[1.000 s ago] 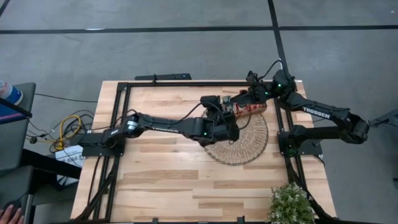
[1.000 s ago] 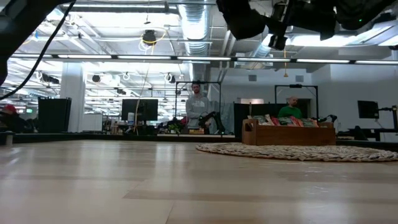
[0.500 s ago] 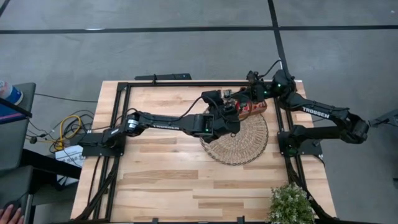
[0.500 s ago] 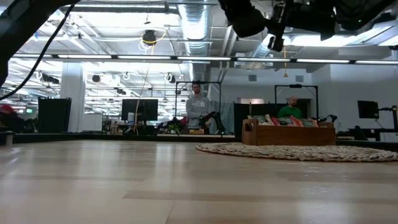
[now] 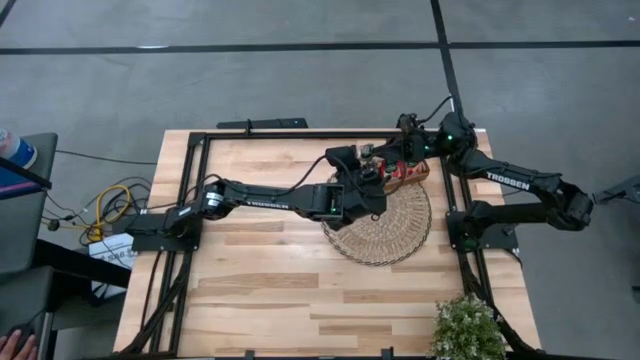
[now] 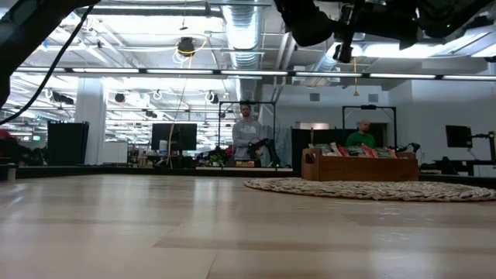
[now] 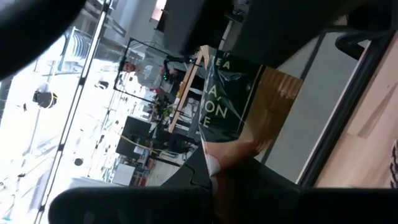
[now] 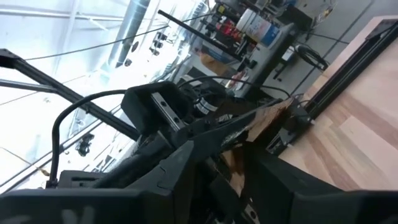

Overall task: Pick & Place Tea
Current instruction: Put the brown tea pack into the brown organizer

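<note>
Spanning foreground: pale wood table point(image 6: 232, 232); person point(image 6: 246, 139) behind, monitors point(image 6: 174, 138).

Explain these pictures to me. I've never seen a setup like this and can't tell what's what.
These are four cameras on one moment. One looks straight down, one sits at table height, and one rides on each wrist. The machine is two dark robot arms bolted to a wooden table.

On the table lie a round woven mat, a wooden tray holding other sachets, and a small plant.

The left gripper, raised near the tray, is shut on a tea sachet. The right gripper hangs close beside it. A person stands in the room behind.
</note>
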Controlling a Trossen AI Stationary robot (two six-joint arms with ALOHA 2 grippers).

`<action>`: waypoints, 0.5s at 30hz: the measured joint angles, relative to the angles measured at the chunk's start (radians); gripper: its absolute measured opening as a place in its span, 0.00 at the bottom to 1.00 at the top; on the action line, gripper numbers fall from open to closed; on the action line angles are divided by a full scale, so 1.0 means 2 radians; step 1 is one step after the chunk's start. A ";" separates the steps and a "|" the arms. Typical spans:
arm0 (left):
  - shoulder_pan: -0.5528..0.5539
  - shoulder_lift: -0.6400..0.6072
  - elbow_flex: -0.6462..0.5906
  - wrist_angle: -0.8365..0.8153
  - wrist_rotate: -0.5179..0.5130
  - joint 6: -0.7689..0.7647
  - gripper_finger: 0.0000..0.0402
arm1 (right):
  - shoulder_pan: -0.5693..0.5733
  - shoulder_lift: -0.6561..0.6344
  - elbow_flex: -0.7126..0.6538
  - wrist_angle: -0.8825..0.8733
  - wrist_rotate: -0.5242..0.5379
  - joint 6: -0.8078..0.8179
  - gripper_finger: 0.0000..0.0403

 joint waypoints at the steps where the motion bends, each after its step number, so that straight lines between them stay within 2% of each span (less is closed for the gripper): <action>1: 0.000 0.000 0.000 0.007 0.000 0.004 0.01 | 0.001 0.000 0.000 0.000 0.002 -0.002 0.31; 11: 0.000 0.000 0.000 0.025 0.001 0.024 0.01 | 0.001 0.000 0.000 -0.003 0.042 0.000 0.30; 15: -0.001 0.000 0.000 0.027 0.002 0.024 0.01 | 0.001 0.000 0.000 -0.013 0.053 -0.004 0.26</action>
